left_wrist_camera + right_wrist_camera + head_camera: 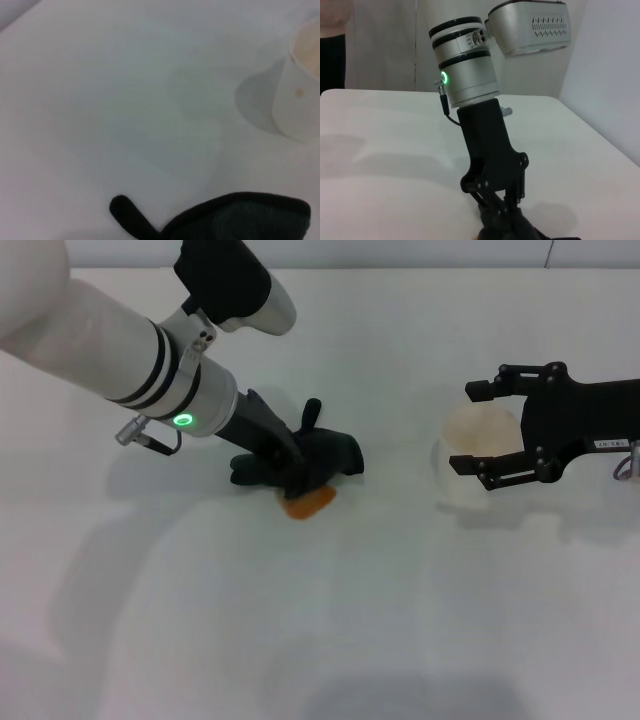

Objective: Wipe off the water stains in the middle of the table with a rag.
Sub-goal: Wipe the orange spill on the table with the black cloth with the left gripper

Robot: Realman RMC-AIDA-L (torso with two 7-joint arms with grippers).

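- My left gripper (290, 468) pinches the rag (318, 458) and presses it to the table (400, 620), mid-table, at the far edge of the water stains (307, 503).
- The orange-brown blotch peeks out on the near side of the black cloth, touching it; most of what shows is not yet covered.
- My right gripper (482, 428) hangs spread over the paper cup (470, 460), well apart from the spill, idle.
- To wipe well, I judge the cloth should be drawn toward me across the blotch with steady downward pressure, keeping the wad flat so it soaks rather than smears.
- The rag's narrow tail (131, 216) trails loose; it could drag liquid outward, so short overlapping passes look safest.
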